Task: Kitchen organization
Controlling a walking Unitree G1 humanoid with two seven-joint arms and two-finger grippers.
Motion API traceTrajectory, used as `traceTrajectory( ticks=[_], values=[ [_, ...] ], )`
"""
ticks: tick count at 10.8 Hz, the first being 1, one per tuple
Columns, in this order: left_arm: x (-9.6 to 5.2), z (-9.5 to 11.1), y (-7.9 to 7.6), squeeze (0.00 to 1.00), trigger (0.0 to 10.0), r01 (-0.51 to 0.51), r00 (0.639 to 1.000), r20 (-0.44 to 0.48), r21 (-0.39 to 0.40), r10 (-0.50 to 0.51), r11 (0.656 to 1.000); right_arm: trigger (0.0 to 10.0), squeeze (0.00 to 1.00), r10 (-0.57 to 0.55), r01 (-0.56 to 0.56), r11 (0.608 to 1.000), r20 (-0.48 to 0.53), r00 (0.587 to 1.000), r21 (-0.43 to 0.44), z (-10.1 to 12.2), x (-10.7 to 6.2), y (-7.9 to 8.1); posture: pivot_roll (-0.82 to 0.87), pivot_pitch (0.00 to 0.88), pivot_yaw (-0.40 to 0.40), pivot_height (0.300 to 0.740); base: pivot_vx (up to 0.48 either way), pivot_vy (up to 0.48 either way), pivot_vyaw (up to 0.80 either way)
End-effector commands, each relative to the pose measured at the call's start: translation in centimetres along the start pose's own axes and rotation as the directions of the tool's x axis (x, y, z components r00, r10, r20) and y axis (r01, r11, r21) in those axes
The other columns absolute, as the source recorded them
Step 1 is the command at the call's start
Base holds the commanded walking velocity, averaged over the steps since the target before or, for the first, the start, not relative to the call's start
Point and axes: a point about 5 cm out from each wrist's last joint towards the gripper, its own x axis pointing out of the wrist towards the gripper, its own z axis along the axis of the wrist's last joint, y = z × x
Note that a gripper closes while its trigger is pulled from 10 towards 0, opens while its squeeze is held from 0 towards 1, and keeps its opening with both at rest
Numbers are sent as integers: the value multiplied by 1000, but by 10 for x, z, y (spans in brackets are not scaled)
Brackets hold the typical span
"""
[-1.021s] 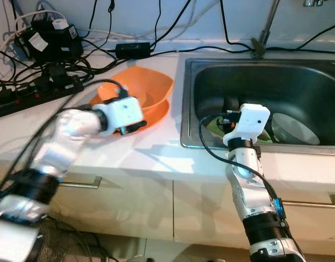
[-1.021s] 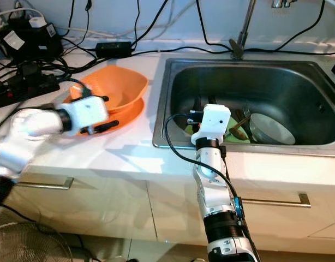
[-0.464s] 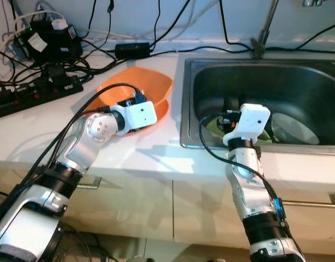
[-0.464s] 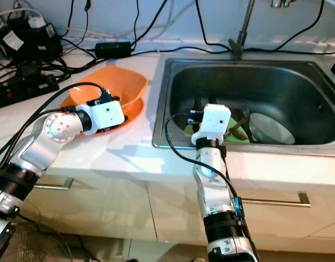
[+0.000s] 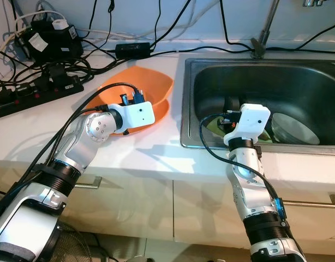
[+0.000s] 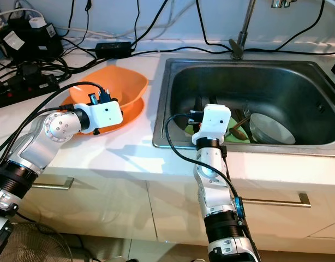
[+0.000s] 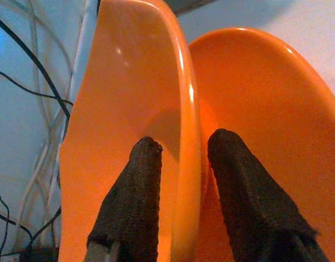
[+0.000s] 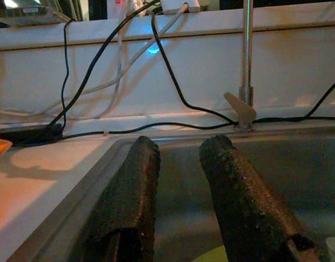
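An orange bowl [image 5: 145,83] rests tilted in an orange plate [image 5: 161,111] on the white counter, left of the sink. My left gripper [image 7: 186,144] is open and straddles the bowl's near rim. One finger [image 7: 137,185] is inside the bowl, and the other finger [image 7: 238,180] is between bowl and plate. My right gripper [image 8: 181,143] is open with nothing between its fingers. It hovers over the front left part of the steel sink [image 5: 320,71] and points toward the faucet [image 8: 246,60].
A white dish [image 5: 294,130], a fork [image 6: 242,115] and something green [image 6: 192,130] lie in the sink. Power strips, adapters and tangled black cables [image 5: 39,82] cover the counter's back left. Cables run along the wall behind the sink. Drawer handles [image 6: 304,199] sit below.
My left arm swung in from the left, and its gripper came onto the orange bowl's near rim. The right arm has stayed still.
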Motion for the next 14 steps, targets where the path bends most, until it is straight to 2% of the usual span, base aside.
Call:
traceTrajectory(
  ticks=[1, 3, 5, 6, 8, 9, 10, 11, 12, 14],
  values=[
    [0, 0, 4, 0, 0, -8, 1000, -6, 26, 9, 1000, 10000, 0, -8, 8, 1000, -9, 1000, -7, 0, 0, -2, 37, 28, 85, 740, 0, 0, 0],
    [1, 3, 8, 0, 0, -64, 998, 10, 57, 63, 996, 10000, 0, -8, 8, 1000, -9, 1000, -8, 0, 1, -2, 36, 28, 84, 740, 0, 0, 0],
    [0, 11, 22, 0, 0, -170, 985, 41, 69, 168, 983, 10000, 0, -8, 8, 1000, -10, 1000, -9, 0, 1, -2, 34, 27, 84, 740, 0, 0, 0],
    [-1, 15, 29, 0, 0, -221, 974, 59, 76, 217, 972, 10000, 0, -8, 8, 1000, -10, 1000, -9, 0, 1, -2, 34, 27, 85, 740, 0, 0, 0],
    [-3, 33, 46, 0, 0, -357, 929, 142, 116, 341, 927, 10000, 0, -8, 8, 1000, -11, 1000, -10, 1, 2, -2, 31, 23, 84, 740, 0, 0, 0],
    [-1, 43, 45, 0, 6510, -373, 918, 199, 131, 344, 919, 10000, 0, -5, 5, 1000, -10, 1000, -9, 2, 3, -1, 29, 20, 83, 740, 0, 0, 0],
    [1, 52, 43, 0, 10000, -376, 911, 241, 150, 335, 914, 10000, 0, -5, 5, 1000, -11, 1000, -3, 2, 4, -1, 29, 20, 83, 740, 0, 0, 0],
    [4, 58, 39, 0, 10000, -368, 908, 270, 147, 320, 918, 10000, 302, -9, 9, 999, -18, 1000, 32, 2, 6, -1, 26, 8, 81, 740, 0, 0, 0],
    [9, 66, 30, 0, 10000, -352, 905, 307, 150, 295, 924, 10000, 1000, -10, 11, 997, -13, 1000, 72, 8, 11, -2, 22, 0, 80, 740, 0, 0, 0],
    [15, 73, 17, 0, 10000, -322, 907, 335, 155, 257, 934, 10000, 1000, -27, 25, 981, 11, 1000, 193, 25, 23, -8, 11, 0, 81, 740, 0, 0, 0]
  ],
)
